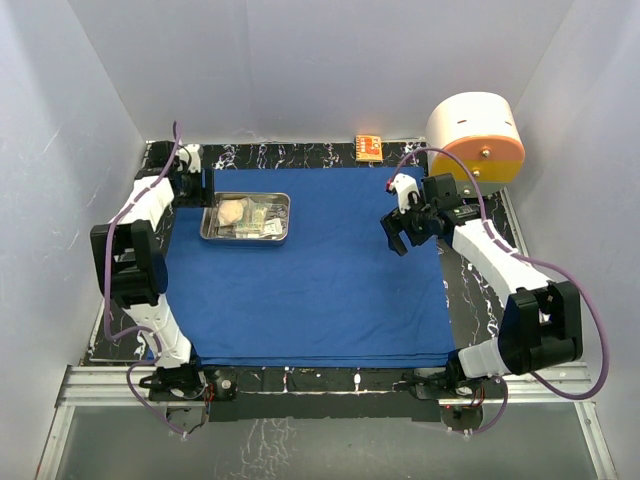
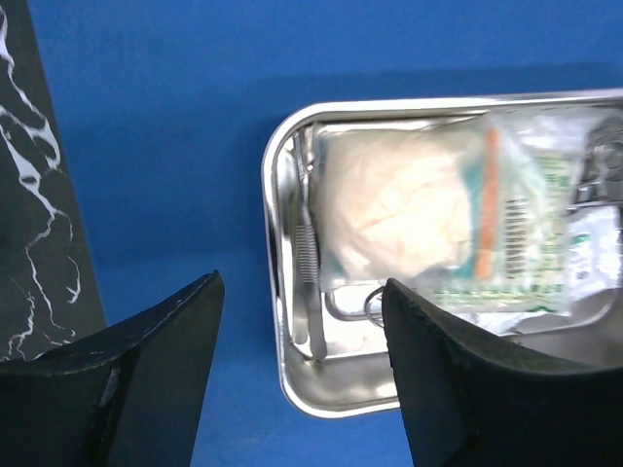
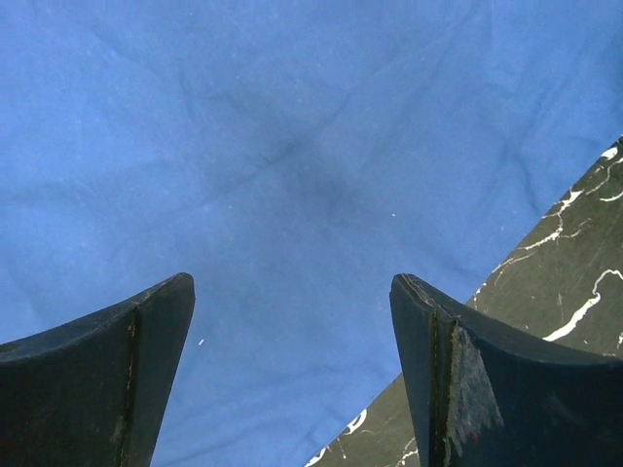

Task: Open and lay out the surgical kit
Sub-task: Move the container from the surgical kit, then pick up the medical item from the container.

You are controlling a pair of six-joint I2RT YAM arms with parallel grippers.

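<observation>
From above, the blue cloth (image 1: 310,270) lies spread over the bench (image 1: 470,300), and the steel tray (image 1: 245,218) sits loaded near its far left corner. My left pincer (image 1: 203,187) hangs just beside the tray. My right pincer (image 1: 398,236) is over the cloth's right edge, well apart from it. The cylinder (image 1: 478,135) stands behind my right arm and a backward swing could knock it. The orange box (image 1: 368,148) blocks nothing.

At my left wrist, the left pincer (image 2: 300,287) is wide and empty. The sealed packet (image 2: 389,204) covers most of the tray (image 2: 277,156). A metal instrument (image 2: 305,253) hugs the wall, so a low bite could catch the rim and tip everything.

At my right wrist, the right pincer (image 3: 292,282) is wide and empty above the cloth (image 3: 292,146). Snagging the cloth would drag the tray.
</observation>
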